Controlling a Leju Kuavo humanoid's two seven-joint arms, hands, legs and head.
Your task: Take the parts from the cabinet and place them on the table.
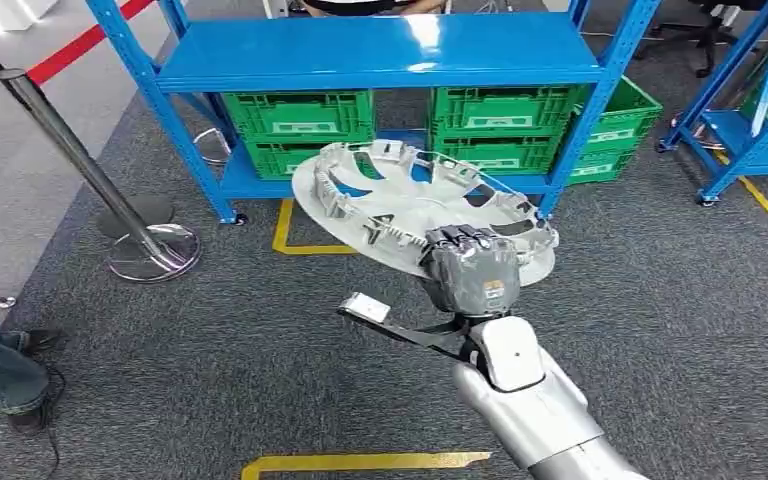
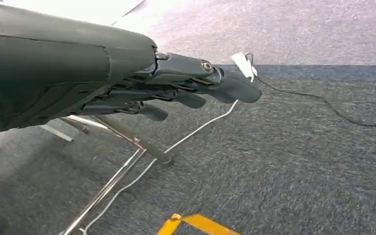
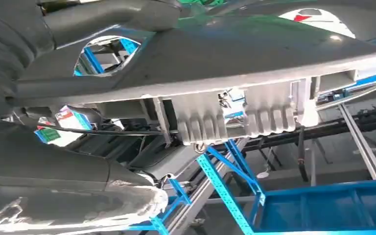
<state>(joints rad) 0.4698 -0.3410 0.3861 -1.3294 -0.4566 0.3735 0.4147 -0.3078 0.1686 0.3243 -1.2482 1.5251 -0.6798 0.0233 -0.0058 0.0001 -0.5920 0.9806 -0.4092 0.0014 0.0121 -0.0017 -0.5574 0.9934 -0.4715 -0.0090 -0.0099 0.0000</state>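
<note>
A large silver wheel cover (image 1: 400, 195) is lifted, tilted, in front of the blue cabinet (image 1: 380, 50). My right hand (image 1: 472, 268) grips its near rim from below, fingers over the edge. In the right wrist view the cover's ribbed underside (image 3: 235, 112) spans the picture, with my right hand (image 3: 39, 161) clamped on it, thumb on one face and fingers on the other. My left hand (image 2: 176, 88) hangs over grey carpet with its fingers stretched out and nothing in them.
Green crates (image 1: 300, 115) fill the cabinet's lower shelf. A stanchion pole with a round base (image 1: 150, 250) stands to the left, a person's leg (image 1: 0, 365) at the far left. A second blue rack (image 1: 750, 130) is at right. Yellow tape (image 1: 360, 462) marks the floor.
</note>
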